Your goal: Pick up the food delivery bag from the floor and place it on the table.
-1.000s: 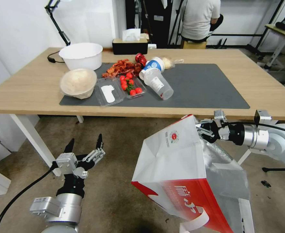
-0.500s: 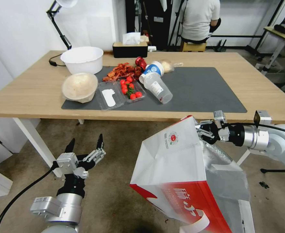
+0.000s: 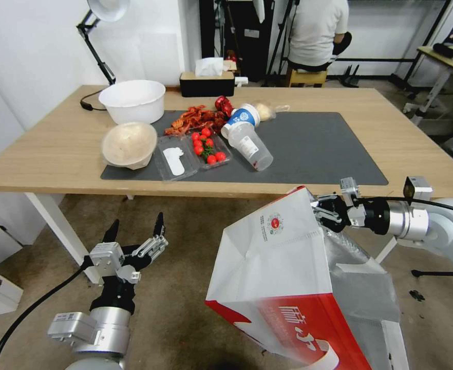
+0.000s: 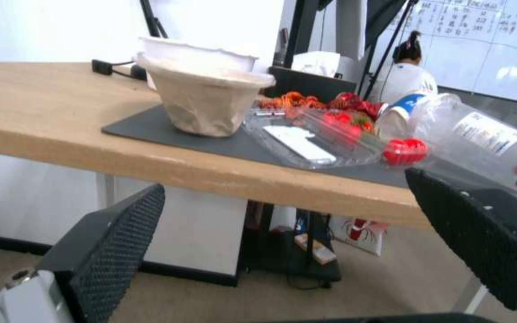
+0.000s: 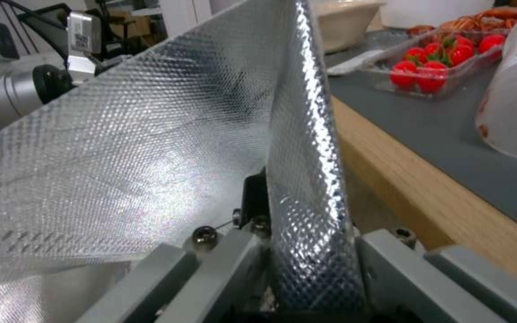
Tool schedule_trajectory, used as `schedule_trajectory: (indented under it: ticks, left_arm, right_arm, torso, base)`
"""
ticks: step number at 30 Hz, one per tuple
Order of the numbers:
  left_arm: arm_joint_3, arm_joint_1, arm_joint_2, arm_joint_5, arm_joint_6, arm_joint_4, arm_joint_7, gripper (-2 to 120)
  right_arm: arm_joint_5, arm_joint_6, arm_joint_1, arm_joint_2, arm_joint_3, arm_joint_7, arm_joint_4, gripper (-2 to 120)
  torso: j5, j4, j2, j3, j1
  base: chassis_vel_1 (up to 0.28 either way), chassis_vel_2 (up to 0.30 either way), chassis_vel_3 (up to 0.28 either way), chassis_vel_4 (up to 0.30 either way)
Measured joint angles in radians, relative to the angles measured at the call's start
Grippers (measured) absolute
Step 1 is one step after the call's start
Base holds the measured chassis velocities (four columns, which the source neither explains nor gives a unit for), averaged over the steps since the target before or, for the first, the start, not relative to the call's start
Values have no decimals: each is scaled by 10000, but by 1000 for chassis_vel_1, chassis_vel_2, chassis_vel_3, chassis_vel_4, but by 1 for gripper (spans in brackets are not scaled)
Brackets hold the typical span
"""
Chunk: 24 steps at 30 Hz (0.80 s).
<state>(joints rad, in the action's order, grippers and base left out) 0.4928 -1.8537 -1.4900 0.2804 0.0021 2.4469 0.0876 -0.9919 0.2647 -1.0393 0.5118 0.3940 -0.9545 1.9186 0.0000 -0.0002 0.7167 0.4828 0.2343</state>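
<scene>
The food delivery bag [image 3: 283, 272], white with a red band and silver foil lining [image 5: 151, 148], hangs tilted above the floor [image 3: 185, 288], just below the table's front edge. My right gripper [image 3: 320, 209] is shut on the bag's top rim, the foil wall pinched between its fingers in the right wrist view. My left gripper [image 3: 134, 226] stands open low at the left, nothing between its fingers [image 4: 109, 251], pointing at the table's edge. The light-wood table [image 3: 57, 149] with its grey mat [image 3: 319, 144] lies ahead.
The mat's left half holds a paper bowl [image 3: 129, 145], a white tub [image 3: 132, 100], clear trays with cherry tomatoes [image 3: 207, 149], crayfish [image 3: 195, 119] and tipped cups [image 3: 249, 145]. A tissue box [image 3: 207, 82] sits at the back. A white table leg [image 3: 57, 226] stands near my left gripper.
The whole picture has shifted down a little, so the camera has risen. The bag's top rim now sits closer to the table's front edge. The left arm has not moved.
</scene>
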Motion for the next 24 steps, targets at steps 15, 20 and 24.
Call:
schedule_trajectory:
  ticks: [15,20,24]
  left_arm:
    - [5,-2,5,-1,9,14,-8,100]
    - [7,25,24,12,15,15,-7,100]
    - [9,31,30,26,19,15,-7,100]
  right_arm:
    - [-2,23,-42,23,11,-87,19,0]
    - [-2,35,-41,23,11,-112,20,0]
    - [-1,45,-40,23,11,-136,19,0]
  torso:
    - [0,1,633,379,253]
    - [0,0,885,525,363]
    - [0,1,1049,620,432]
  base:
    - [0,0,0,0]
    - [0,0,0,0]
    - [0,0,0,0]
